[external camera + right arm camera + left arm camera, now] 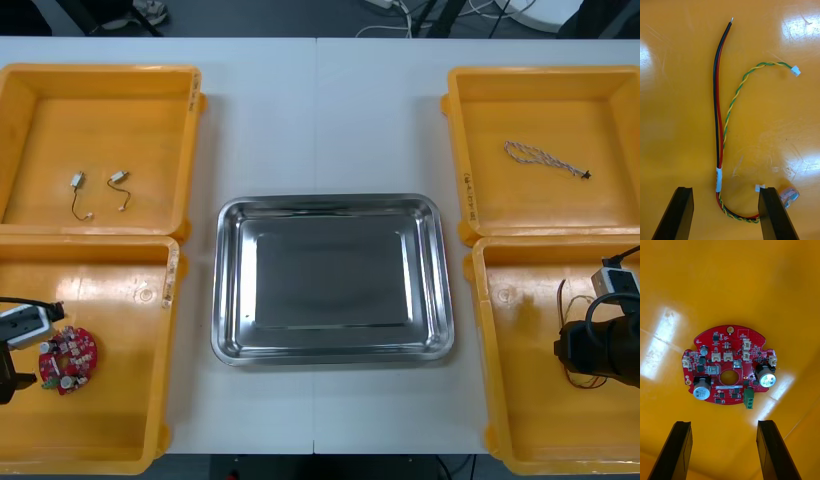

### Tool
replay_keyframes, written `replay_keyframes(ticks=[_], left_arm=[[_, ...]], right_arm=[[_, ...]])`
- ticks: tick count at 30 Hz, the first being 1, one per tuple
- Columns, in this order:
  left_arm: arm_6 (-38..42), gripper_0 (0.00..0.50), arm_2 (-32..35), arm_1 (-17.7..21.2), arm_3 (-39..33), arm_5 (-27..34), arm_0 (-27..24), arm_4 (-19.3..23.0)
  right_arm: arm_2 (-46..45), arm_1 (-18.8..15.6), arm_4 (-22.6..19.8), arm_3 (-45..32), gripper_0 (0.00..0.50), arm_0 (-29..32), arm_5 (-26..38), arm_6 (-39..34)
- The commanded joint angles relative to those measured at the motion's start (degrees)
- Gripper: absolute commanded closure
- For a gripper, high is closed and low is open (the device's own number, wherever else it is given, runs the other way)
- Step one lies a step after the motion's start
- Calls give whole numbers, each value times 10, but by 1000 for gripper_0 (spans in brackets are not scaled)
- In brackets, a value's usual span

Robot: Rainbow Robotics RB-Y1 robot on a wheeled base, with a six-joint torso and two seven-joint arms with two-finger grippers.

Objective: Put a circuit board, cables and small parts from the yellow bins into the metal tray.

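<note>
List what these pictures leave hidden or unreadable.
- Front view: the right arm covers most of the cable bundle.
- Right wrist view: the bundle's loop passes behind the right finger of the right gripper.
- Front view: the small metal parts are too small to identify.

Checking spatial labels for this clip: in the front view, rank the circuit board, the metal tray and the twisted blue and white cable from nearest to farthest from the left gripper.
From the left gripper, over the near left bin:
1. circuit board, just ahead of its open fingers, same bin.
2. metal tray, table centre.
3. twisted blue and white cable, far right bin.
</note>
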Motion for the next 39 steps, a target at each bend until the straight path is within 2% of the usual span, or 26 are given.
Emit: replay_keyframes(ticks=[1,7,12,22,27,32,33,34,35,36,37,38,39], left_arm=[[-35,0,-26,27,-13,-23,24,-17],[-33,0,-43,27,-5,-38,30,-22],[-38,0,-70,27,20,-80,30,-28],[-45,0,-84,27,35,-104,30,-36],[-46,0,-104,27,51,-138,30,-41],[-45,0,-108,27,51,-139,30,-42],[-45,0,-109,27,53,-139,30,-43],[-45,0,-110,27,53,-139,30,-43],[-45,0,-111,27,54,-140,30,-43],[-45,0,-112,27,55,-140,30,-43],[-45,0,-112,27,55,-143,33,-43],[-45,0,-112,27,56,-143,33,-44],[-46,0,-112,27,55,-144,34,-44]], right_arm=[[16,16,7,0,0,14,-7,-10],[19,15,19,15,0,6,-36,-10],[23,15,25,28,0,-1,-40,-10],[33,14,20,61,0,-6,-76,-11],[45,15,18,63,0,-7,-86,-17],[48,14,18,63,0,-7,-91,-19],[49,14,19,63,93,-7,-91,-19],[49,14,18,63,156,-7,-90,-20],[48,14,20,63,156,-7,-90,-20],[48,14,20,63,354,-6,-90,-19],[48,14,20,63,479,-6,-90,-20],[48,14,20,63,500,-6,-90,-20],[49,15,20,63,500,-7,-90,-19]])
